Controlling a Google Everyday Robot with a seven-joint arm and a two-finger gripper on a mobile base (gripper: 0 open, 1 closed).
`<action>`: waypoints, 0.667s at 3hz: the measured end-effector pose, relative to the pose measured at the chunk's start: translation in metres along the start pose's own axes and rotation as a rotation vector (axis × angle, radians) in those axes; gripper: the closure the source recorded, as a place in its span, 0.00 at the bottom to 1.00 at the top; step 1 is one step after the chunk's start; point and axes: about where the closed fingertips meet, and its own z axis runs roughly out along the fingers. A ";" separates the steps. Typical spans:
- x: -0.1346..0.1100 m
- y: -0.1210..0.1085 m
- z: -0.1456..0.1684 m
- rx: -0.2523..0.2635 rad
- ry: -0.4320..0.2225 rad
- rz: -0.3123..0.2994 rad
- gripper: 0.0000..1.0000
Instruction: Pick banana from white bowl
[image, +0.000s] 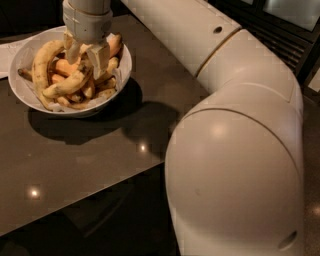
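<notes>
A dark brown table (100, 165) is carrying the white bowl (21, 56) toward 10 o'clock in the view. The gripper (86, 55) is hovering over the bowl's fruit pile, fingers spread and holding nothing. The banana (67, 85) is lying inside the bowl, to the lower left of the fingertips.
</notes>
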 end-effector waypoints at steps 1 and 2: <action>0.003 -0.001 0.004 -0.005 -0.002 -0.007 0.48; 0.003 -0.001 0.006 -0.008 -0.005 -0.010 0.47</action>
